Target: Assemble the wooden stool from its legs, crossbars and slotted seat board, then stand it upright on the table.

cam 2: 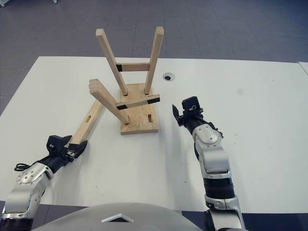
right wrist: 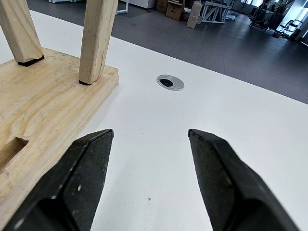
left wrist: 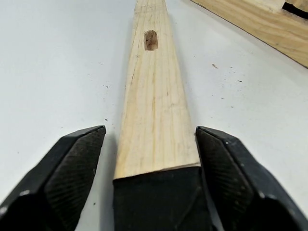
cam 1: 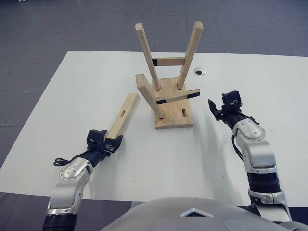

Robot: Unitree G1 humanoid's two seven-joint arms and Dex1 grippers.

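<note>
Though set astride the dark-wrapped near end of the loose leg [cam 1: 122,116], not yet closed on it: left gripper [cam 1: 113,142], lower left of the head view, fingers apart with the wood between them, no firm pinch to be seen. Leg flat on the table [cam 1: 72,106], running up and right toward the seat board [cam 1: 171,120] at frame centre. Board lying underside up with three legs already seated: two upright at the back joined by a crossbar [cam 1: 169,61], plus a leaning leg [cam 1: 149,98] at the left front, with a second crossbar [cam 1: 178,96] poking rightward from it, free end unsupported. Empty slot [cam 1: 184,113] toward the board's lower right corner. Right gripper [cam 1: 217,109] right of the board, near but not touching, fingers spread, holding nothing.

Likely trouble from here:
- Off-centre closing on the wrapped end, then a swivel or slip of the leg during the lift.
- Risk of knocking the leaning leg, or popping the second crossbar loose, when swinging so long a piece over the board.
- Danger of sliding or tipping the whole assembly if pressed into the slot with the board unbraced; worth steadying from the right first.
- Chance of a crooked joint from a missed fit between the crossbar's free end and the hole in the leg's side.
</note>
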